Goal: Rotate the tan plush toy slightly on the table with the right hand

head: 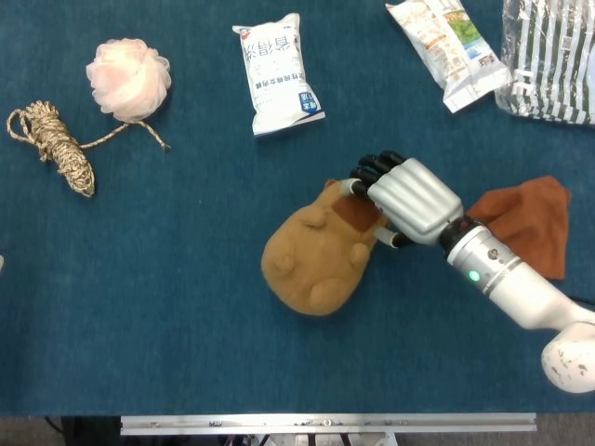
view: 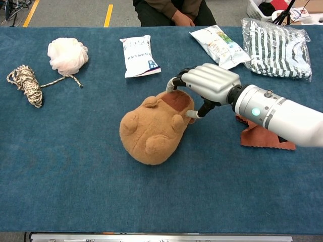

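Tan plush toy [head: 316,257] lay mid-table, below the white snack bag [head: 276,73]. Right hand [head: 409,198] cupped over its dark-brown end, fingers curled on the fabric, likely to lever it round. Left hand unseen.

even, bright overhead light is flooding both views; soft shadows are sitting under objects; mild glare is showing on the striped plastic bag [view: 276,48]; focus is holding sharp.
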Robot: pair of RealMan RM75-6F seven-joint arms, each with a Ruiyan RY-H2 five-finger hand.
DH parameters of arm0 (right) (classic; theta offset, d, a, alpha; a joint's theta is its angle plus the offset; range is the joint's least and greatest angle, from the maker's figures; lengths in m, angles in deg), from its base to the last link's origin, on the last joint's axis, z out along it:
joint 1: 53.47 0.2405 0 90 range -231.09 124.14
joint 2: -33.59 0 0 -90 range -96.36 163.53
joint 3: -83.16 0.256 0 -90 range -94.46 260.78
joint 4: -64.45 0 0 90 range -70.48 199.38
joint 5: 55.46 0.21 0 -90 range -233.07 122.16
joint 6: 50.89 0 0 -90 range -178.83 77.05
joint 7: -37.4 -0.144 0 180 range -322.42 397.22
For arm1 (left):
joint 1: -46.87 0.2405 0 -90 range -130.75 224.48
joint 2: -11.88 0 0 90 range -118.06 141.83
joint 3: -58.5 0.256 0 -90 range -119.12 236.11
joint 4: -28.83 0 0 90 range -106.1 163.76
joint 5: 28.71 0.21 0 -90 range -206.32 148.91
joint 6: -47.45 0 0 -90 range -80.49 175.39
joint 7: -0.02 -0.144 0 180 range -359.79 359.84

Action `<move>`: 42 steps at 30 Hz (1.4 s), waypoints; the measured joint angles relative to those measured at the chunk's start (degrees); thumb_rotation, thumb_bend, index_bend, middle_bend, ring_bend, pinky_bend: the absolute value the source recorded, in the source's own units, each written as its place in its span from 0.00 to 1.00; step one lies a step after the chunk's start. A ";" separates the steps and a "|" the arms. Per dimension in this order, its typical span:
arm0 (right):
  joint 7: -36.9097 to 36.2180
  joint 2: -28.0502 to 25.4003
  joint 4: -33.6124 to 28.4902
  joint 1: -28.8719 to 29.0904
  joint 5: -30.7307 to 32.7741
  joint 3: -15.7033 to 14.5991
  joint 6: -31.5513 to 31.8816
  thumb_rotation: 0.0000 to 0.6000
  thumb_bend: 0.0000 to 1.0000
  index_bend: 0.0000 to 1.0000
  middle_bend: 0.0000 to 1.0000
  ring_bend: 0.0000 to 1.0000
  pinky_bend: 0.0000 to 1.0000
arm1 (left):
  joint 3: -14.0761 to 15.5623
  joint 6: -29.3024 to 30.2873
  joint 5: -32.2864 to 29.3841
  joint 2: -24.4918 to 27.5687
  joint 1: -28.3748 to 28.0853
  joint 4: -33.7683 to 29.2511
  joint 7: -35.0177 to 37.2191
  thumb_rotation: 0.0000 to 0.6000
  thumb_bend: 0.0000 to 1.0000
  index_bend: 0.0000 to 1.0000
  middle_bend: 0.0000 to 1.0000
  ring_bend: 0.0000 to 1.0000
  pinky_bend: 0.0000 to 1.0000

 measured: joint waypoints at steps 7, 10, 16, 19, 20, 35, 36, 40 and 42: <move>-0.33 -0.24 -0.01 -0.24 -0.80 -0.45 0.09 1.00 0.30 0.44 0.37 0.22 0.22 | 0.05 0.08 0.19 -0.02 0.04 -0.07 -0.07 1.00 0.17 0.35 0.23 0.13 0.14; -0.54 -0.69 -0.12 -0.19 -1.11 -0.59 -0.21 1.00 0.30 0.33 0.35 0.23 0.22 | 0.06 0.11 0.25 -0.01 0.05 -0.15 -0.12 1.00 0.17 0.35 0.23 0.13 0.14; -0.10 -1.58 -0.46 0.04 -0.70 -0.94 -1.10 1.00 0.30 0.01 0.25 0.14 0.18 | 0.10 0.10 0.37 0.00 0.04 -0.29 -0.26 1.00 0.17 0.35 0.23 0.13 0.14; 0.03 -2.41 -1.18 0.28 -0.26 -1.03 -1.75 1.00 0.29 0.00 0.18 0.09 0.13 | 0.10 0.19 0.41 0.04 0.10 -0.35 -0.15 1.00 0.17 0.35 0.23 0.13 0.14; 0.01 -2.78 -1.57 0.31 -0.17 -1.05 -1.83 1.00 0.28 0.00 0.16 0.08 0.13 | 0.10 0.24 0.43 0.06 0.11 -0.37 -0.12 1.00 0.17 0.35 0.23 0.13 0.14; -1.49 -15.18 -10.08 -7.72 -5.71 -3.80 10.62 1.00 0.27 0.00 0.14 0.07 0.12 | -0.53 -0.05 -0.23 -0.01 -0.20 0.64 0.90 1.00 0.17 0.35 0.23 0.13 0.14; -1.89 -15.94 -10.24 -8.81 -6.35 -4.03 12.26 1.00 0.27 0.00 0.15 0.07 0.12 | -0.56 -0.08 -0.22 -0.03 -0.25 0.70 0.87 1.00 0.17 0.35 0.23 0.13 0.14; -4.32 -19.27 -10.41 -14.09 -9.23 -5.09 19.68 1.00 0.26 0.00 0.17 0.07 0.12 | -0.60 -0.35 0.10 -0.30 -0.60 0.89 0.17 1.00 0.17 0.35 0.23 0.13 0.14; -5.56 -20.59 -10.11 -17.14 -10.64 -5.66 23.68 1.00 0.26 0.00 0.17 0.07 0.12 | -0.53 -0.52 0.40 -0.36 -0.77 0.79 -0.06 1.00 0.17 0.35 0.23 0.13 0.14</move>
